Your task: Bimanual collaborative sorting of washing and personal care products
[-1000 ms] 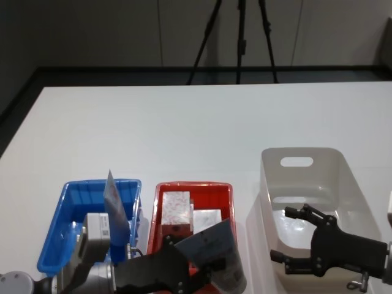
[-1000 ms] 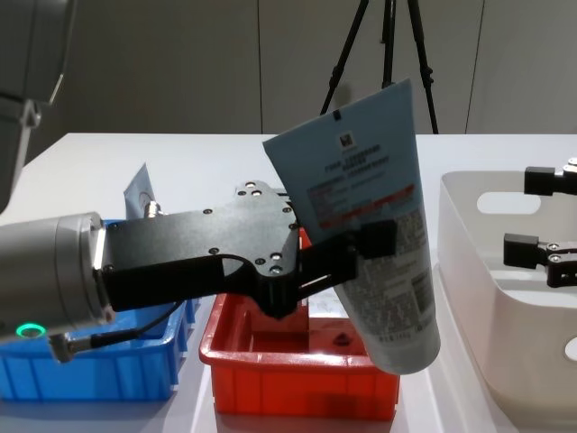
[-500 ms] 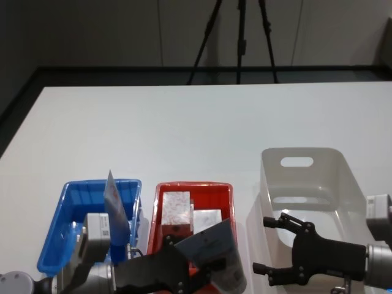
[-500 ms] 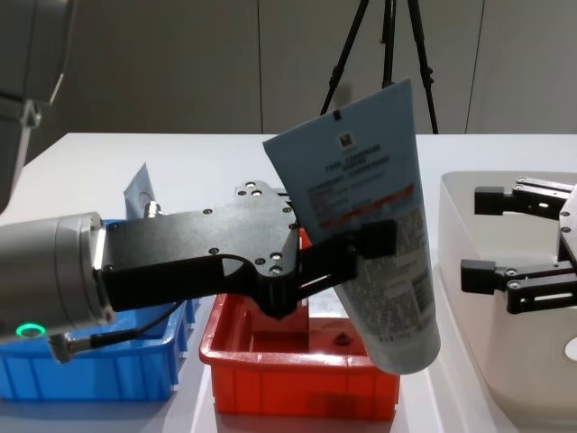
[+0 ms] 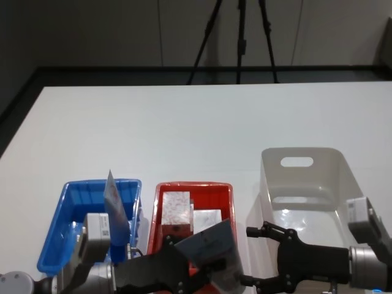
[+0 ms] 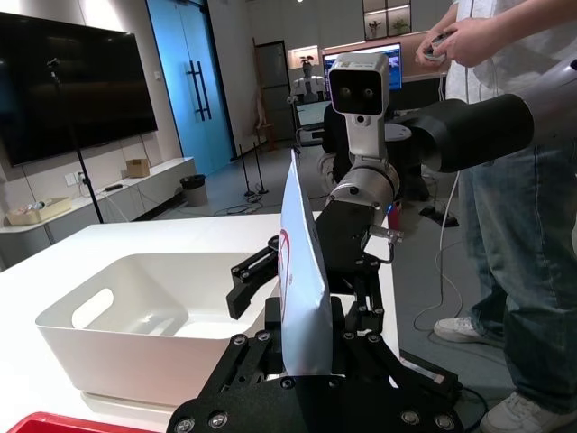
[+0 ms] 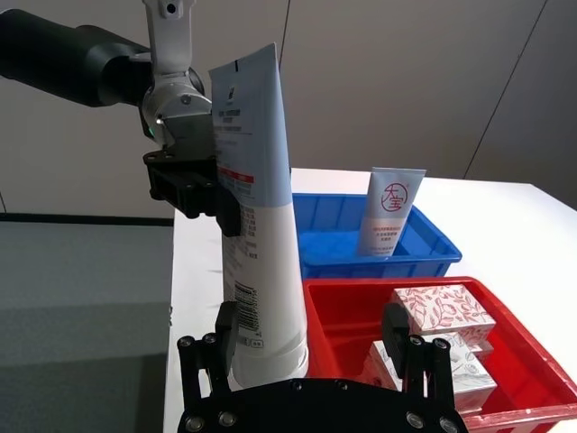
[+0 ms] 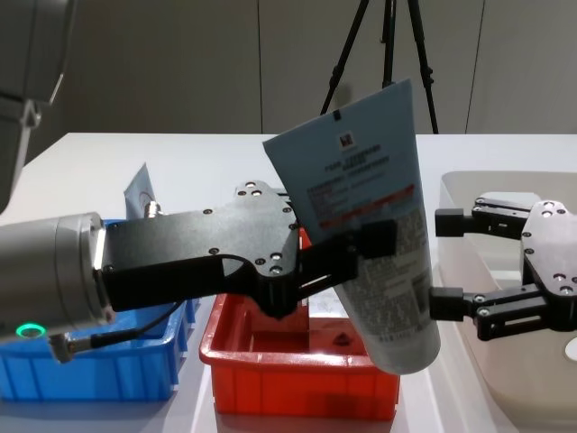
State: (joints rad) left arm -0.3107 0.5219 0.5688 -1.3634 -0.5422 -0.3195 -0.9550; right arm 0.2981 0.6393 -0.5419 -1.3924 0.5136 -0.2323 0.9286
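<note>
Two claws meet at one tube (image 8: 365, 189): my left claw (image 8: 361, 253) grips it, tilted, above the red tray's (image 8: 297, 383) near right corner. My right claw (image 8: 440, 263) stands spread at its lower end; whether it touches, I cannot tell. I judge this a handover, so next the right claw must close squarely. The tub (image 8: 469, 361) wall is close on the right; bare table (image 5: 184, 122) lies beyond.

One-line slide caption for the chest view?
Left gripper holds a pale-blue tube above the red tray, open right gripper beside it at the beige tub's edge.
</note>
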